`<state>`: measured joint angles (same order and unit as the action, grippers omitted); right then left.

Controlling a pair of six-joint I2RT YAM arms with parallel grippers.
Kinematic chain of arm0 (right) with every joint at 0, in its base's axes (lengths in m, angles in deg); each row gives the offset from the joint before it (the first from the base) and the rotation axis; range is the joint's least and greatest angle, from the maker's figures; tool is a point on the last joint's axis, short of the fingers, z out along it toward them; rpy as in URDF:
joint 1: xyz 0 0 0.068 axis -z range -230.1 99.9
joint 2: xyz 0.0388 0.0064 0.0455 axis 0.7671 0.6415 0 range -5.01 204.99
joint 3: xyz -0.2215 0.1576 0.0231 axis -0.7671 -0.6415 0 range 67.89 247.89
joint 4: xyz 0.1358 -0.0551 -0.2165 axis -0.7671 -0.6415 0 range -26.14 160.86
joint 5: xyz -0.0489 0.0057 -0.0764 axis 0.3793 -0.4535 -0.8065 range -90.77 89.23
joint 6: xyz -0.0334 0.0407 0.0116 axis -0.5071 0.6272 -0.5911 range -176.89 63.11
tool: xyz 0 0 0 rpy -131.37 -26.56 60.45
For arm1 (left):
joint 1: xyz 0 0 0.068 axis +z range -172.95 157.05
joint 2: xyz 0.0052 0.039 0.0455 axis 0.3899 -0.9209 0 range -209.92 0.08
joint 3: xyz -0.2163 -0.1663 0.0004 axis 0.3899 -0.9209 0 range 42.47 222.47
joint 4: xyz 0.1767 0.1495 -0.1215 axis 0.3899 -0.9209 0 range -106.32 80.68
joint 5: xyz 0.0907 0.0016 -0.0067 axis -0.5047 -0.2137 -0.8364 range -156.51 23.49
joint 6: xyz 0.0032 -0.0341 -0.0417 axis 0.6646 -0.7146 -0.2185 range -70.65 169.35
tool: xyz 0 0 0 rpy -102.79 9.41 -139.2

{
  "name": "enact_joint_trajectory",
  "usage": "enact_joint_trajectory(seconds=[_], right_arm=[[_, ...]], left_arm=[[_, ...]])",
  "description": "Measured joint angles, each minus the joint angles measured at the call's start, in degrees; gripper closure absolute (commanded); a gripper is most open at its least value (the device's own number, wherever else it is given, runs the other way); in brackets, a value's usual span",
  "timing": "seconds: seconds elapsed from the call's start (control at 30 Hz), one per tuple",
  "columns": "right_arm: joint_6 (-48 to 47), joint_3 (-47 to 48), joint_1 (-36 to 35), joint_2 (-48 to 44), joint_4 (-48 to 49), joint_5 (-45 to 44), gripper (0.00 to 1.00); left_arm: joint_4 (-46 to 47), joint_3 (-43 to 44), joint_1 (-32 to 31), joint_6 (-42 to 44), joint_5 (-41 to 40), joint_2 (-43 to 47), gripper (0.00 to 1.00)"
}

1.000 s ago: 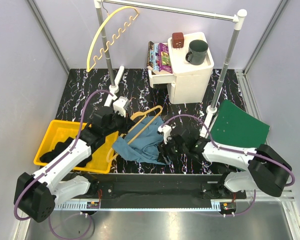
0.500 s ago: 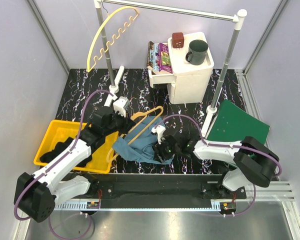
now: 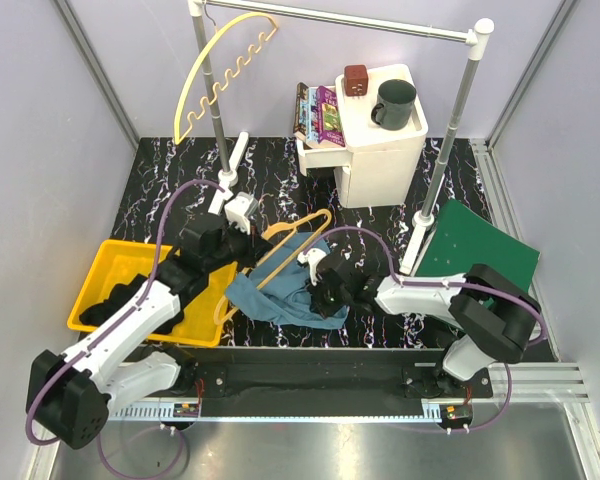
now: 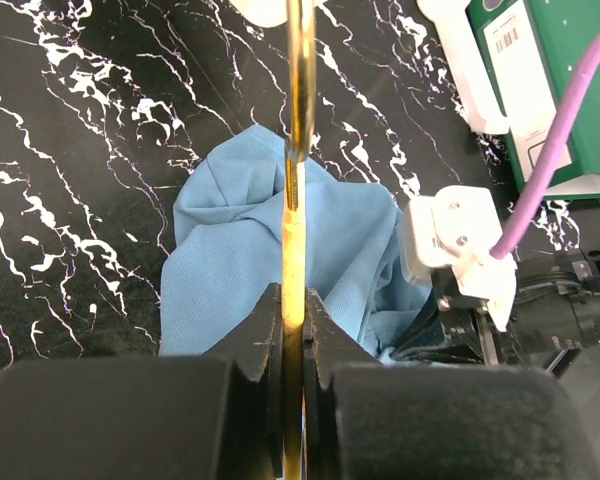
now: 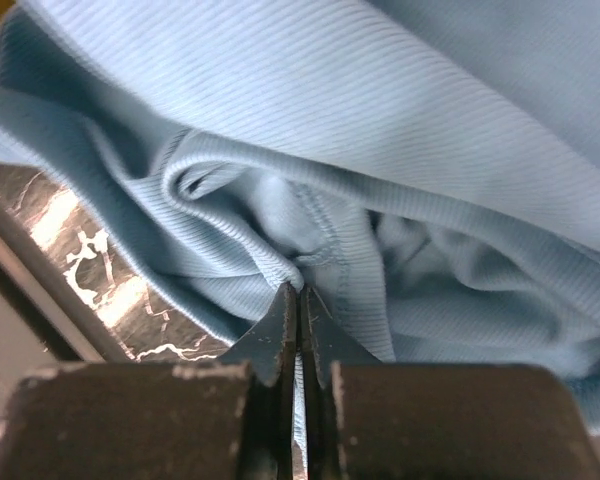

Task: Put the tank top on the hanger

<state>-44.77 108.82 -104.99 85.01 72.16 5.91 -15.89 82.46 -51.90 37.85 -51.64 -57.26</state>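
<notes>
The right gripper (image 5: 300,292) has just reached in and pinched shut on the tank top (image 5: 430,150) hem (left gripper (image 4: 293,300) clamps the hanger (image 4: 298,150)); threading the strap looks next.

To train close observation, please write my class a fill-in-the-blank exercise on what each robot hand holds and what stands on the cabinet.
1. The left hand is shut on the orange-yellow ____.
2. The right hand pinches a fold of the blue ____.
3. On top of the white cabinet stands a dark green ____.

Missing words: hanger; tank top; mug.
</notes>
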Motion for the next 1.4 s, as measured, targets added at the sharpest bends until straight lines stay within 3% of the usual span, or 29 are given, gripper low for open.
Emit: enact_joint_trajectory(seconds=[0.23,0.5,0.87,1.03,1.4], right_arm=[[2.1,0.0,1.4,-8.3,-5.2,-6.9,1.00],[7.6,-0.7,18.5,-18.0,-5.9,-7.0,1.00],[11.5,-0.6,30.9,-18.1,-6.1,0.2,1.00],[11.7,4.2,35.6,-15.2,-5.6,3.5,1.00],[11.5,12.2,40.6,-9.6,-5.2,8.1,1.00]], left_arm=[[0.2,-0.3,0.0,-0.2,0.0,1.7,1.00],[1.4,-1.9,0.0,-0.5,0.0,6.3,1.00],[4.2,-3.1,-1.5,-0.1,2.6,8.5,1.00],[5.0,-3.2,-3.2,0.9,4.3,9.0,1.00],[6.3,-4.2,-4.7,2.4,6.2,10.9,1.00]])
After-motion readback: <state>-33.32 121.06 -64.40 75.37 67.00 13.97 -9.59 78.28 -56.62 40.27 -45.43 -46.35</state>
